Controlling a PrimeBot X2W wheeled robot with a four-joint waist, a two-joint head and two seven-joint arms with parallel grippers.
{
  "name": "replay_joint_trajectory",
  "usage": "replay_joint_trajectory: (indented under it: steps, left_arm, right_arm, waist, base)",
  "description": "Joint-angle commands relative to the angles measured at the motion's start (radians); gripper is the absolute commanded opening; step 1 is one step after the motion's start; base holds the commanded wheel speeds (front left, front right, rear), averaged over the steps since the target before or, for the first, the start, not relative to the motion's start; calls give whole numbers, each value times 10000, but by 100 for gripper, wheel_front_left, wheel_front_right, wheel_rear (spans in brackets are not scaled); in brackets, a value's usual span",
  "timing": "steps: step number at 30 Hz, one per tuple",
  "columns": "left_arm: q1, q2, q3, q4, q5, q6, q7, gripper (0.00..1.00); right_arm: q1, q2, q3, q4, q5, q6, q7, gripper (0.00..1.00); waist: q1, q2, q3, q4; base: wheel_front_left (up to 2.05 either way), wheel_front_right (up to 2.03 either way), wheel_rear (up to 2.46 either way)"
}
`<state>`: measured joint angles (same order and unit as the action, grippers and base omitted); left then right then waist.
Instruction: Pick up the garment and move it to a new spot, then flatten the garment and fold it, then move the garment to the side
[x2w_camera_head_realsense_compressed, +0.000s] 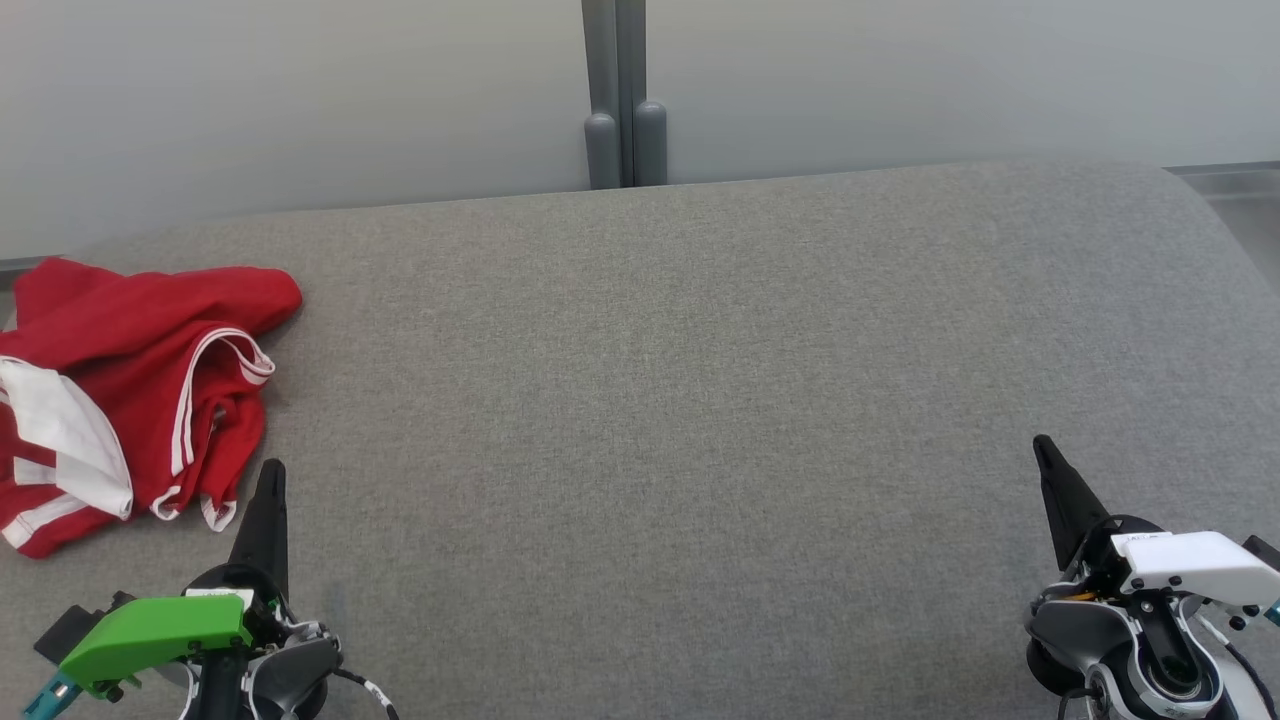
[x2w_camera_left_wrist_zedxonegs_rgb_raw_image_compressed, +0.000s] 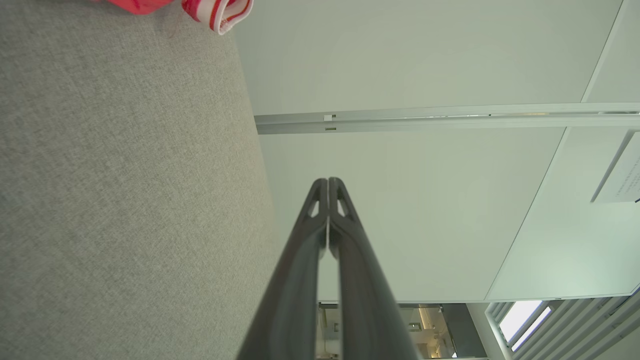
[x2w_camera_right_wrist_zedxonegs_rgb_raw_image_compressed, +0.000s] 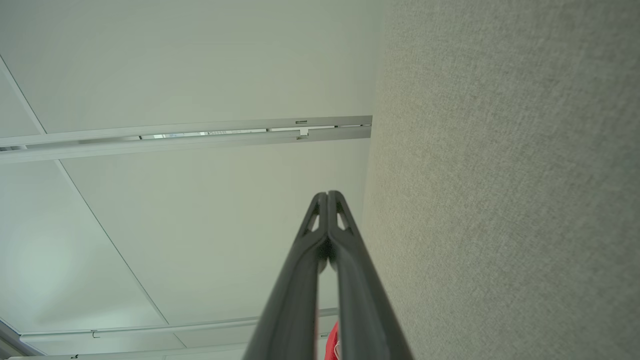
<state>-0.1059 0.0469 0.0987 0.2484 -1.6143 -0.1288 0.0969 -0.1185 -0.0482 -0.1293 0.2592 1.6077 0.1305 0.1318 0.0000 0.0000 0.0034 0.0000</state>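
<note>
Red cloth with white stripes and a pale lining, the garment (x2w_camera_head_realsense_compressed: 130, 390) lies crumpled well to the left of the grey post (x2w_camera_head_realsense_compressed: 624, 110) and nearer the robot, on the grey woven pad (x2w_camera_head_realsense_compressed: 700, 400) and close to its left end; so near that end, a sideways nudge could, I judge, slide part of it off.

Just right of the heap, left of the post, the left gripper (x2w_camera_head_realsense_compressed: 272, 468) points up the pad with its two dark fingers pressed together on nothing, the tip near a striped hem but apart from it; the left wrist view shows the same closed tips and a bit of that hem; driven in closed, the fingers would only plough the cloth ahead of them, so they have to part first.

A pinch on that loose hem alone would likely lift one layer; the rest would trail, twist, and land no flatter in the new spot; a deep bite risks snagging the pad's weave as well.

Far to the right of the post, the right gripper (x2w_camera_head_realsense_compressed: 1042, 445) is likewise closed and empty, well apart from the garment; a long reach across to help could crowd the left arm.
</note>
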Motion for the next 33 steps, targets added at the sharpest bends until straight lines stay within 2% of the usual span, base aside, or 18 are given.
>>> replay_joint_trajectory:
  steps: [1, 33]
  left_arm:
    - [-146, 76, 38, -31, 9, -48, 24, 0]
    - [-147, 76, 38, -31, 9, -48, 24, 0]
  right_arm:
    - [-72, -45, -12, -26, 36, 5, 20, 0]
    - [-72, -45, -12, -26, 36, 5, 20, 0]
  waist:
    - [0, 0, 0, 0]
    - [0, 0, 0, 0]
  base:
    - [0, 0, 0]
    - [0, 0, 0]
